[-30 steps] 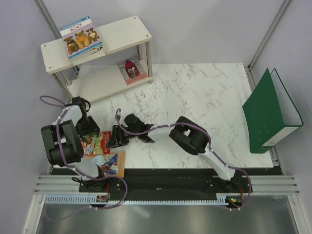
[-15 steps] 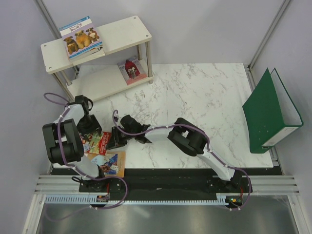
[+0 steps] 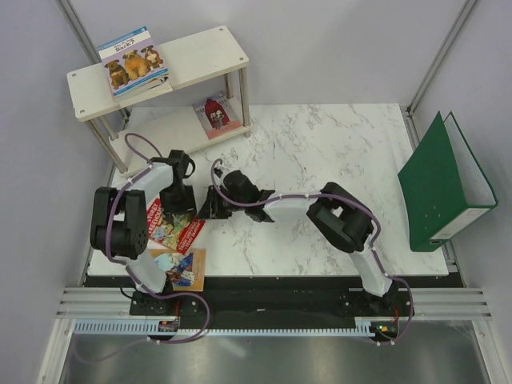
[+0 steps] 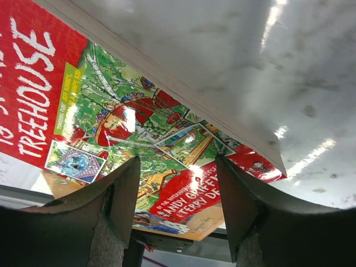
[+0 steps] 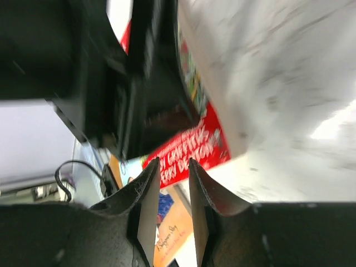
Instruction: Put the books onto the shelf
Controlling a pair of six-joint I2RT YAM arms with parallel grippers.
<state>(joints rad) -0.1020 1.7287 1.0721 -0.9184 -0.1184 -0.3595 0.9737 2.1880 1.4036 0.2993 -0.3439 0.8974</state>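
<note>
The red Treehouse book (image 3: 174, 230) (image 4: 111, 111) lies flat on the marble table near the left arm. Part of an orange-brown book (image 3: 182, 268) (image 5: 172, 233) lies under its near end. My left gripper (image 3: 178, 210) (image 4: 177, 162) presses open on the Treehouse cover and slides the book along, with nothing between its fingers. My right gripper (image 3: 206, 210) (image 5: 173, 162) is low beside the book's right edge. Its jaws stand a narrow gap apart with nothing in them. The shelf (image 3: 200, 56) stands at the back left. A dogs-cover book (image 3: 134, 62) lies on its top board and a red one (image 3: 216, 114) on the lower board.
A large green ring binder (image 3: 440, 188) stands open at the table's right edge. The two grippers are close together, and the left arm's black body (image 5: 100, 83) fills the upper left of the right wrist view. Grey walls close in the table's left and back sides.
Both grippers have moved away from the near edge and to the right. The Treehouse book has slid right and turned, and shows more. The right jaws have narrowed.
</note>
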